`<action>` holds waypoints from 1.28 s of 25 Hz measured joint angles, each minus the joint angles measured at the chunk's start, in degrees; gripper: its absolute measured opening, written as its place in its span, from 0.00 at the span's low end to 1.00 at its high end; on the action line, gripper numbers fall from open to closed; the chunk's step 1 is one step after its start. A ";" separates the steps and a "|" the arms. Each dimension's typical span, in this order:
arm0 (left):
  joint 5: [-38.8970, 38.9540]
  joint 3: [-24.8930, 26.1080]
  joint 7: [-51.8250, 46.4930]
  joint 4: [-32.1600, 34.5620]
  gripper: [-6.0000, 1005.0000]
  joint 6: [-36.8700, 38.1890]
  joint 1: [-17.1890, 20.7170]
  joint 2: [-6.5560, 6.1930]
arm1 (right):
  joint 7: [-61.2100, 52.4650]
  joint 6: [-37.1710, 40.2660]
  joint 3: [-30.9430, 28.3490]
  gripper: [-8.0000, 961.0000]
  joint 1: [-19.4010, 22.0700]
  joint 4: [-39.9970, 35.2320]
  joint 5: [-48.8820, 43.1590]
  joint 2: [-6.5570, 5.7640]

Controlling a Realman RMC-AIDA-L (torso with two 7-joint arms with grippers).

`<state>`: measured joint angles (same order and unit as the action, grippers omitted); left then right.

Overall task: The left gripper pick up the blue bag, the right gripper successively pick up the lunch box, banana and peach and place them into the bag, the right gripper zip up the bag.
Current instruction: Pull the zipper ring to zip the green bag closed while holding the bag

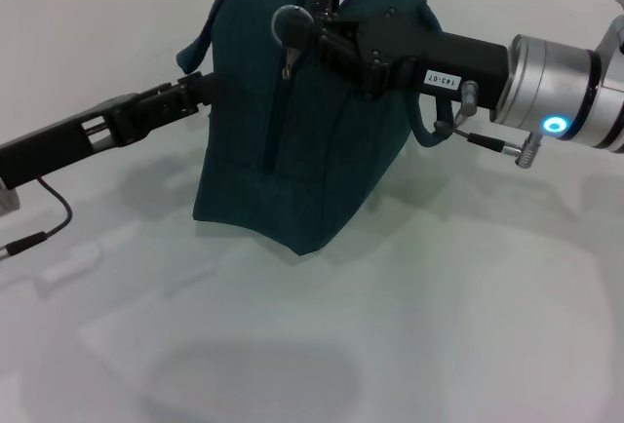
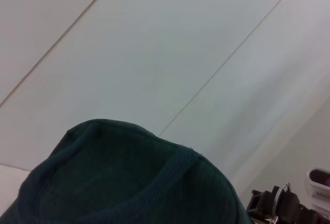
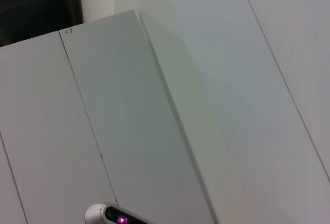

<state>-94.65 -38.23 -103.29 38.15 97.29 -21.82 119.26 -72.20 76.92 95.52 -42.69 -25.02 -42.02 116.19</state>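
The blue bag (image 1: 292, 140) stands upright on the white table (image 1: 439, 326), its near bottom corner tilted a little off the surface. The left gripper (image 1: 200, 87) meets the bag's left side by a handle; whether it is clamped cannot be told. Farther back, the right gripper (image 1: 297, 28) sits at the zipper top, its grip unclear too.
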 joint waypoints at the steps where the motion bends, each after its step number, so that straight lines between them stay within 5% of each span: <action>1: 0.04 0.00 0.01 -0.01 0.86 0.00 -0.07 0.00 | 0.00 0.00 0.01 0.02 0.00 0.00 0.01 0.00; 14: 0.27 -0.10 -0.20 -0.54 0.55 0.22 -2.54 0.15 | -0.05 -0.32 0.01 0.02 0.66 -0.02 0.02 0.00; 32: -1.05 -2.32 0.01 -0.54 0.51 -2.02 -3.48 0.18 | -0.05 -0.02 0.03 0.02 0.86 -0.03 0.01 0.00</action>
<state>-95.70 -40.55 -103.27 37.62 95.26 -25.30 119.44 -72.25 76.90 95.55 -41.83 -25.05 -42.01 116.19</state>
